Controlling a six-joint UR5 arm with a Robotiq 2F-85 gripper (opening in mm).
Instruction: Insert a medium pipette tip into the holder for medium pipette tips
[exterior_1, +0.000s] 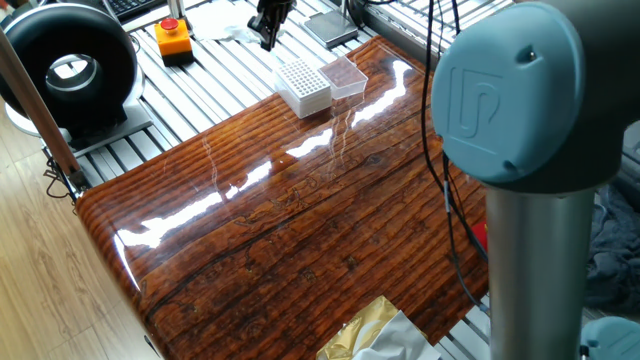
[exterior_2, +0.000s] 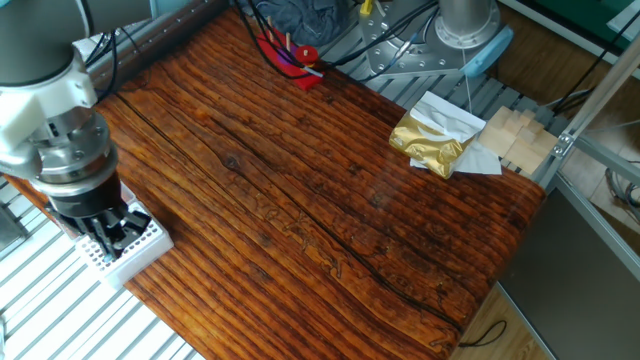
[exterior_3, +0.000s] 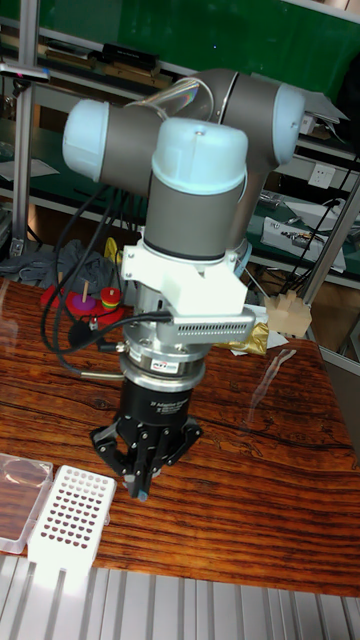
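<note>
The holder for medium pipette tips (exterior_1: 303, 84) is a white block with a grid of holes, standing at the wooden tabletop's edge by the metal slats. My gripper (exterior_1: 266, 40) hangs just beyond its far side. In the other fixed view the gripper (exterior_2: 112, 232) covers part of the holder (exterior_2: 142, 241). In the tall fixed view the gripper (exterior_3: 138, 487) points down to the right of the holder (exterior_3: 65, 515), with its dark fingers drawn together. I can make out the medium pipette tip between the fingers in the tall fixed view.
A clear plastic box (exterior_1: 346, 75) lies against the holder. An orange button box (exterior_1: 173, 38) and a black round device (exterior_1: 70, 65) stand on the slats. A gold foil bag (exterior_2: 432, 141), wooden blocks (exterior_2: 520, 135) and a red toy (exterior_2: 288, 55) sit at the far edges.
</note>
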